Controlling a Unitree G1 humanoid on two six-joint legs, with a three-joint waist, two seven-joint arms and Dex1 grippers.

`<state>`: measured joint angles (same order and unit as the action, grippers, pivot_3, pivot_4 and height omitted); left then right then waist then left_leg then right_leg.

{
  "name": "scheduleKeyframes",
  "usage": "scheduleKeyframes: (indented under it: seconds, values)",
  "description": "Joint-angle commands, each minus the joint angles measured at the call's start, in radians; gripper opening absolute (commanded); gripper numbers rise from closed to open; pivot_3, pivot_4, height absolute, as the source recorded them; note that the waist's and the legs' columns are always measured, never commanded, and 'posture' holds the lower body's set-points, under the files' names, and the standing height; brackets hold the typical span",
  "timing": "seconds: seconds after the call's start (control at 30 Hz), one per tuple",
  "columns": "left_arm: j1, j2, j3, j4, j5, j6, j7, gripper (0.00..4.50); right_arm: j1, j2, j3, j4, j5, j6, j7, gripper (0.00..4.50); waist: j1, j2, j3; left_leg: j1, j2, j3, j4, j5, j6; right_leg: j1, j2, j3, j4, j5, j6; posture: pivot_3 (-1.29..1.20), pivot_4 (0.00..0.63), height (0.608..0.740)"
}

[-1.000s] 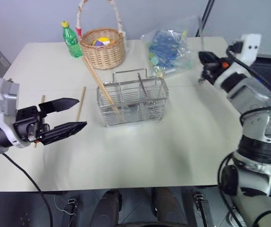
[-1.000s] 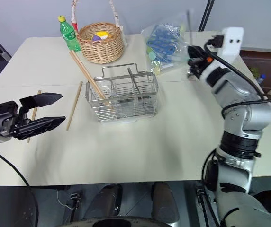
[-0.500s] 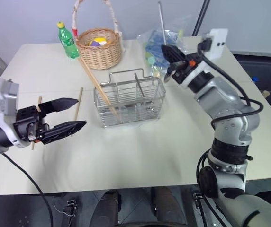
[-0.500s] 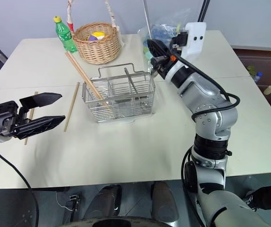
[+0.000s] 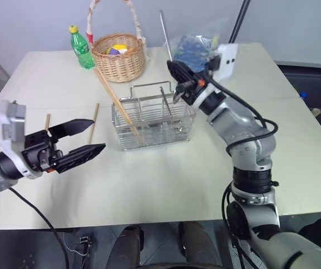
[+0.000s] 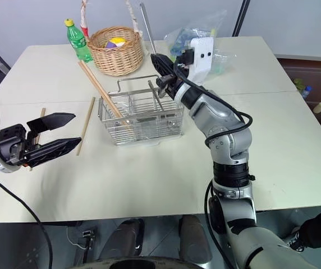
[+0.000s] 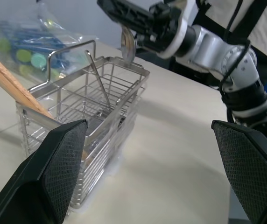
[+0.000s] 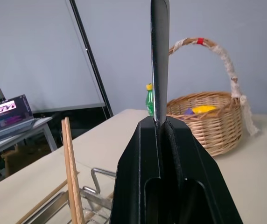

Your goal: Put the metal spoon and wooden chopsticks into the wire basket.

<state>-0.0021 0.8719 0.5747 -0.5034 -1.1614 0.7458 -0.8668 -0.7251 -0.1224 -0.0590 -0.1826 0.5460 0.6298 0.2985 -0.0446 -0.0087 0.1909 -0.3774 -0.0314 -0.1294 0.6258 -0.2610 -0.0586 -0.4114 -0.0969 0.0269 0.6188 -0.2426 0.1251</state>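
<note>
My right gripper (image 5: 178,78) is shut on the metal spoon (image 5: 165,33). Its thin handle sticks up from the jaws and its bowl (image 7: 127,44) hangs just above the right end of the wire basket (image 5: 149,128). Two wooden chopsticks (image 5: 115,98) lean in the basket's left part, their ends poking out toward the back. A slim metal utensil (image 6: 156,95) also leans inside it. Another chopstick (image 5: 94,122) lies on the table left of the basket, and one more (image 5: 46,121) lies beside my left gripper (image 5: 99,134), which hovers open and empty above the table's left side.
A round wicker basket (image 5: 118,56) with a tall hoop handle stands behind the wire basket, with a green bottle (image 5: 80,47) to its left. A clear plastic bag (image 5: 197,45) of blue items lies at the back right. The table's front half is bare.
My right arm has swung left from the table's right side, carrying the spoon to just above the wire basket. The left gripper has stayed where it was, open.
</note>
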Motion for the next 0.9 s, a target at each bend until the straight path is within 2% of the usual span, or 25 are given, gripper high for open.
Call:
scheduleKeyframes:
  seconds: [0.03,0.23,0.33,0.53,0.57,0.73,0.9]
  values:
    - [-0.007,-0.008,0.011,-0.029,0.004,-0.027,0.018,4.50,0.000,0.011,0.009,0.000,-0.014,-0.047,0.015,0.06,0.000,0.000,0.000,0.000,0.000,0.000,0.000,0.000,0.000,0.000,0.000,0.000,0.000,0.000,0.000,0.00,0.150,0.740]
    - [-0.010,-0.010,0.016,-0.031,-0.007,-0.030,0.035,4.50,0.023,0.015,0.009,0.011,-0.023,-0.065,0.014,0.06,0.000,0.000,0.000,0.000,0.000,0.000,0.000,0.000,0.000,0.000,0.000,0.000,0.000,0.000,0.000,0.00,0.150,0.740]
    - [-0.012,-0.008,0.017,-0.030,-0.008,-0.030,0.037,4.50,0.028,0.016,0.005,0.009,-0.028,-0.069,0.006,1.03,0.000,0.000,0.000,0.000,0.000,0.000,0.000,0.000,0.000,0.000,0.000,0.000,0.000,0.000,0.000,0.00,0.150,0.740]
    - [-0.017,-0.005,0.016,-0.018,-0.004,-0.031,0.037,4.50,0.028,0.012,0.008,0.001,-0.035,-0.070,0.000,4.13,0.000,0.000,0.000,0.000,0.000,0.000,0.000,0.000,0.000,0.000,0.000,0.000,0.000,0.000,0.000,0.00,0.150,0.740]
    - [-0.018,-0.004,0.016,-0.016,-0.004,-0.031,0.037,4.50,0.027,0.012,0.008,-0.001,-0.035,-0.069,-0.001,4.47,0.000,0.000,0.000,0.000,0.000,0.000,0.000,0.000,0.000,0.000,0.000,0.000,0.000,0.000,0.000,0.00,0.150,0.740]
    - [-0.025,-0.006,0.014,-0.007,-0.001,-0.032,0.037,4.50,0.022,-0.002,0.006,-0.019,-0.033,-0.060,-0.002,4.47,0.000,0.000,0.000,0.000,0.000,0.000,0.000,0.000,0.000,0.000,0.000,0.000,0.000,0.000,0.000,0.00,0.150,0.740]
    - [-0.030,-0.015,0.017,-0.005,0.007,-0.041,0.061,4.50,0.027,-0.061,-0.002,-0.055,-0.017,-0.028,0.028,4.47,0.001,0.000,0.000,0.000,0.000,0.000,0.000,0.000,0.000,0.000,0.000,0.000,0.000,0.000,-0.001,0.00,0.150,0.740]
